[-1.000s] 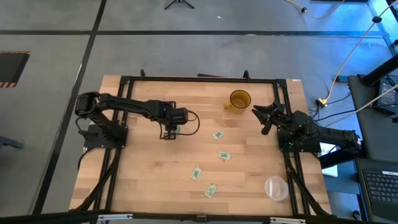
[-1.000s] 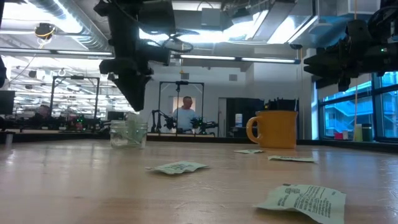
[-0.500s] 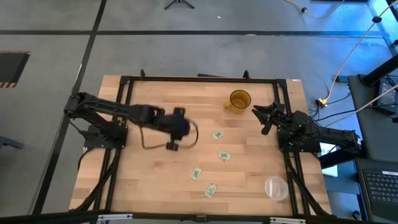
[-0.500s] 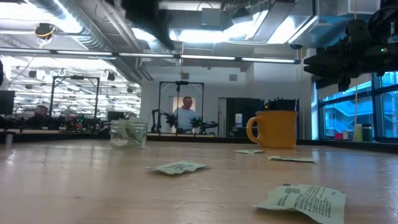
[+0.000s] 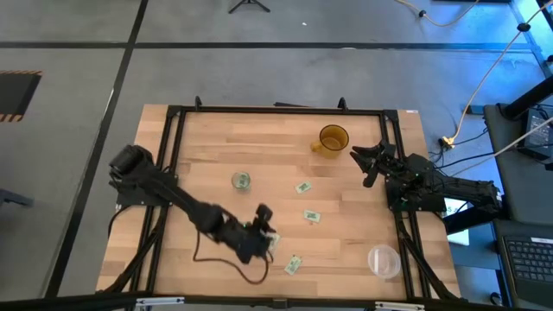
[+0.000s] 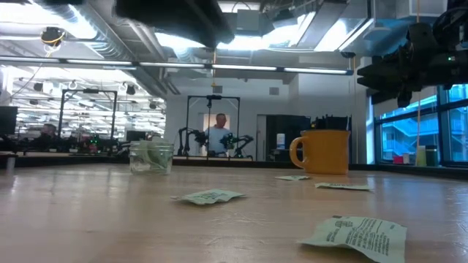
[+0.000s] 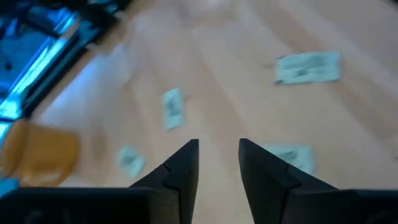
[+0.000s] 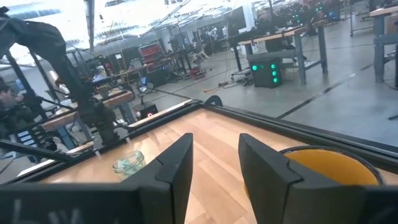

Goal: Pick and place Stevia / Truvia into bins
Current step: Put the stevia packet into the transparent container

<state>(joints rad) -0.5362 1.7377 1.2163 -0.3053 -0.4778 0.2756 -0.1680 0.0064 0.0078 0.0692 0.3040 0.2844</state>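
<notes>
The small clear glass cup (image 5: 241, 180) (image 6: 151, 156) stands left of the table's middle with green-printed packets inside. Several more Stevia packets lie flat on the wood: one (image 5: 302, 187) near the middle, one (image 5: 312, 216) nearer, one (image 5: 294, 264) by the near edge. My left gripper (image 5: 269, 236) (image 7: 219, 155) hovers open above the table's near middle, with a packet (image 7: 287, 155) just beside its fingertips. My right gripper (image 5: 367, 160) (image 8: 214, 155) waits open in the air at the right edge, next to the amber mug (image 5: 332, 139).
The amber mug (image 6: 322, 151) stands near the far right. A wider clear plastic round container (image 5: 384, 260) sits at the near right corner. A black frame (image 5: 276, 110) runs along the table's edges. Bare wood lies between the cup and the left rail.
My left gripper has swung away from above the glass cup toward the table's near edge and somewhat right, and it now hangs over the loose packets. The cup shows uncovered. My right arm has kept still.
</notes>
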